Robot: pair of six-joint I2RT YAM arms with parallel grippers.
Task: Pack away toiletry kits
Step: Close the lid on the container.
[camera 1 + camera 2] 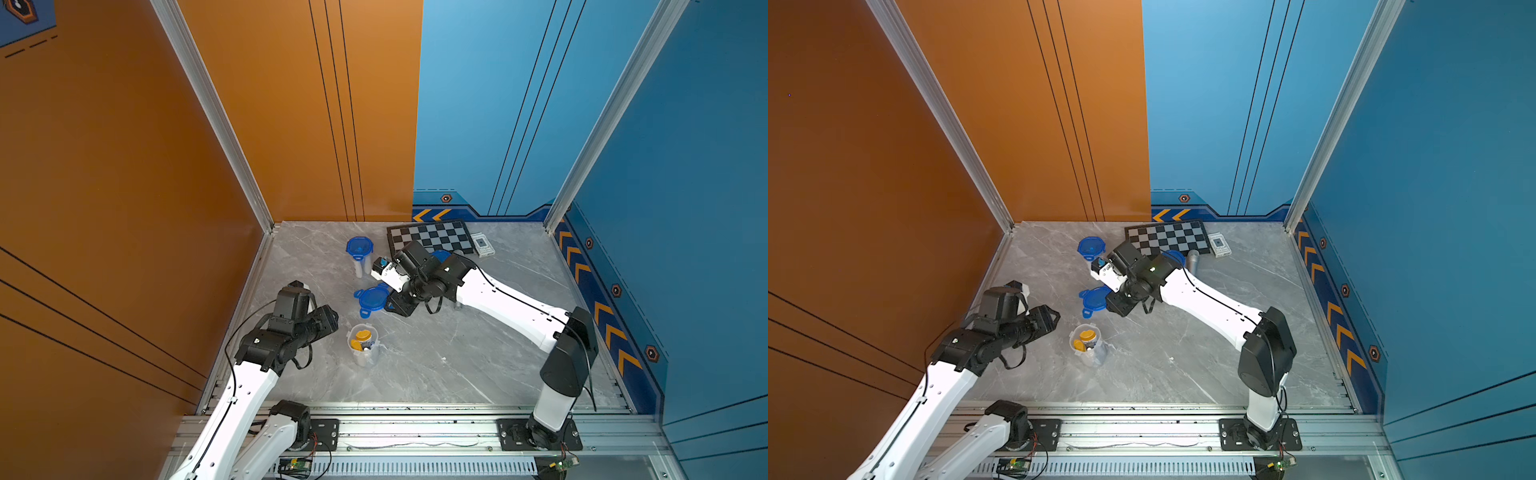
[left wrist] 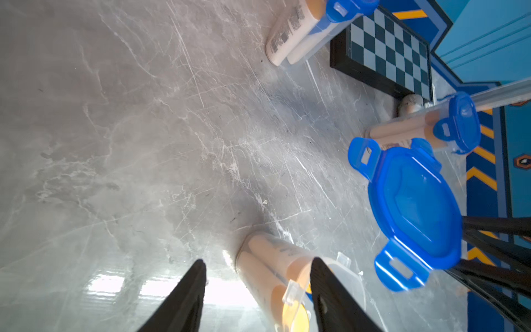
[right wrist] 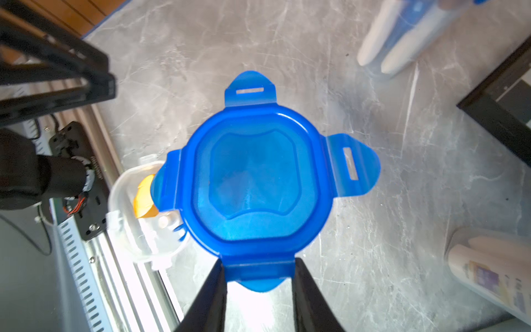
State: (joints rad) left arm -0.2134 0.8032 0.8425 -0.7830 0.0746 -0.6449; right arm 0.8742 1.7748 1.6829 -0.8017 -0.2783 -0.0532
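Right gripper: fingers pinch one tab of the loose blue lid. The lid hangs about level above the table, just far of the open cup. Left gripper: fingers spread and gripping nothing, just left of that cup and seemingly clear of it. The cup stands upright near the table's middle, long axis vertical and mouth up, with yellow-capped bottles reaching about to the rim. The lid has no real long axis (squarish-round). Its held tab points right toward the arm and the opposite tab points left. Risks, as I judge them: a one-tab pinch lets the lid droop or swivel, so it may land skewed. High caps could stop it seating. With nothing bracing the tall cup, off-centre pressure could tip it.
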